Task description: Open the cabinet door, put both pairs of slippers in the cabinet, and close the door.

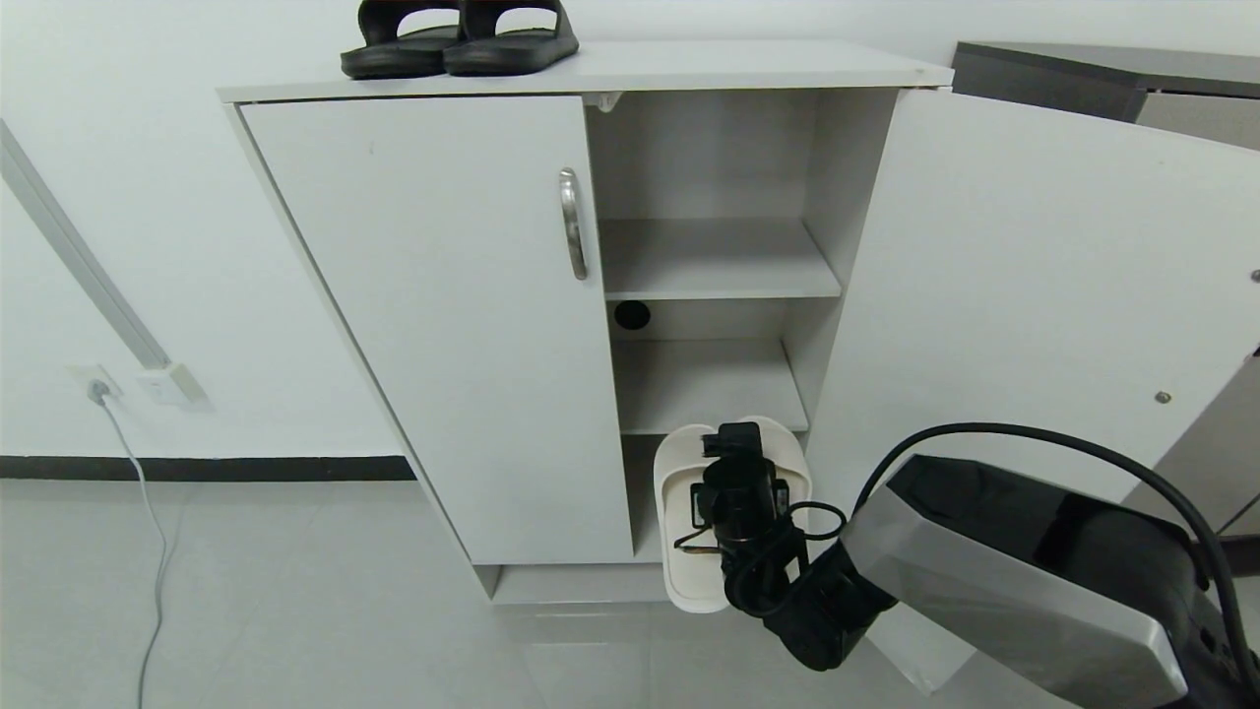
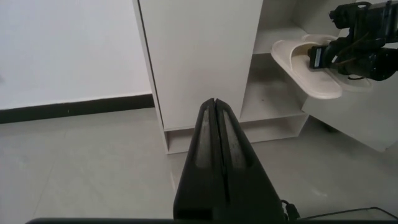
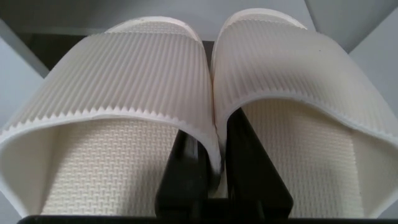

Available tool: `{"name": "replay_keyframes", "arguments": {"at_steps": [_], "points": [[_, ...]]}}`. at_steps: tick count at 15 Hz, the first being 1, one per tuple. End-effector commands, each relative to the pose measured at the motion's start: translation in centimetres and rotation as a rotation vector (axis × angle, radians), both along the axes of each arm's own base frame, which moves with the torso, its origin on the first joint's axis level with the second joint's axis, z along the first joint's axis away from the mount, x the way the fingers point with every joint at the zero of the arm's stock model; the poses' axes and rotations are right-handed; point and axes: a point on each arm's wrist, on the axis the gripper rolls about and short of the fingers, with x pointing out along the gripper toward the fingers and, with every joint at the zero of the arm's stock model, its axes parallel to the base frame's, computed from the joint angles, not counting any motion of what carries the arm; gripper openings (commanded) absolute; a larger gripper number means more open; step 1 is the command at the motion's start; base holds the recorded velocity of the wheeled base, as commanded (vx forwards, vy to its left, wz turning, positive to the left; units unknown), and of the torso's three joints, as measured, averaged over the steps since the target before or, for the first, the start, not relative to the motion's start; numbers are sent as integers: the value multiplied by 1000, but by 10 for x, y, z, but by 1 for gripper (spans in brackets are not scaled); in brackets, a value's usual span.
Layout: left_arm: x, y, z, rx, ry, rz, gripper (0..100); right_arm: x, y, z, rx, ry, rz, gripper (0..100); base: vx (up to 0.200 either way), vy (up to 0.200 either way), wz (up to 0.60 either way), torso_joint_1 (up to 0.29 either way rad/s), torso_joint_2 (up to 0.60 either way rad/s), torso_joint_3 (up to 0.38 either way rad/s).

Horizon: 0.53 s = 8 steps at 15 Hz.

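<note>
A white cabinet (image 1: 591,69) stands against the wall with its right door (image 1: 1034,286) swung open and its left door (image 1: 433,315) closed. A black pair of slippers (image 1: 458,39) rests on the cabinet top. My right gripper (image 1: 733,453) is shut on the inner edges of a white pair of slippers (image 1: 679,502), held side by side in front of the lowest compartment, toes toward the cabinet. From the right wrist, the white slippers (image 3: 143,93) flank the gripper (image 3: 214,168). My left gripper (image 2: 214,124) hangs shut and empty over the floor, left of the white slippers (image 2: 298,59).
Inside, an upper shelf (image 1: 714,261) and a middle shelf (image 1: 704,389) are bare. The left door carries a metal handle (image 1: 573,236). Grey furniture (image 1: 1102,74) stands behind the open door. A wall socket with a cable (image 1: 94,386) is at the far left, above open floor.
</note>
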Motion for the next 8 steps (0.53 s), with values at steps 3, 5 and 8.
{"name": "replay_keyframes", "arguments": {"at_steps": [3,5,8], "points": [[0,0,0,0,2,0,0,-1,1,1,0,-2,4,0,67,0,0,1,1,-1],[0,0,0,0,3,0,0,-1,1,3,2,-5,4,0,200,0,0,-5,2,5],[0,0,0,0,2,0,0,-1,1,3,2,-5,4,0,200,0,0,2,2,-1]]}}
